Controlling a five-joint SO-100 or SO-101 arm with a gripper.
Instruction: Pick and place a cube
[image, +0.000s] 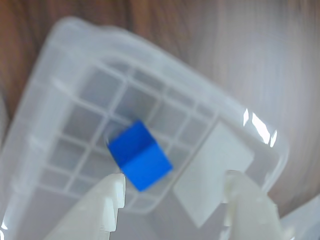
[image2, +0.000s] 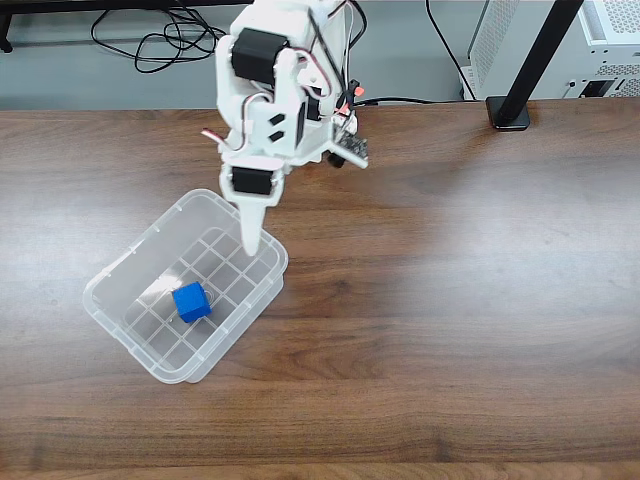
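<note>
Wrist view looks down past the white two-finger hand (image: 175, 200), its fingers spread apart and holding nothing, onto the small solid bright-blue cube with matte faces (image: 140, 155); it lies on the gridded floor of the clear plastic bin (image: 60, 65), near the middle, tilted askew to the ribs. Fixed view shows that cube (image2: 191, 301) inside the bin (image2: 120, 262) on the brown wood-grain table (image2: 450, 300); it looks light, rigid and not slippery; two opposite flat faces would give the surest hold.

Cube (image2: 191, 301) inside bin (image2: 118, 323), bin on table (image2: 450, 300), claw (image2: 251, 243) above bin.
</note>
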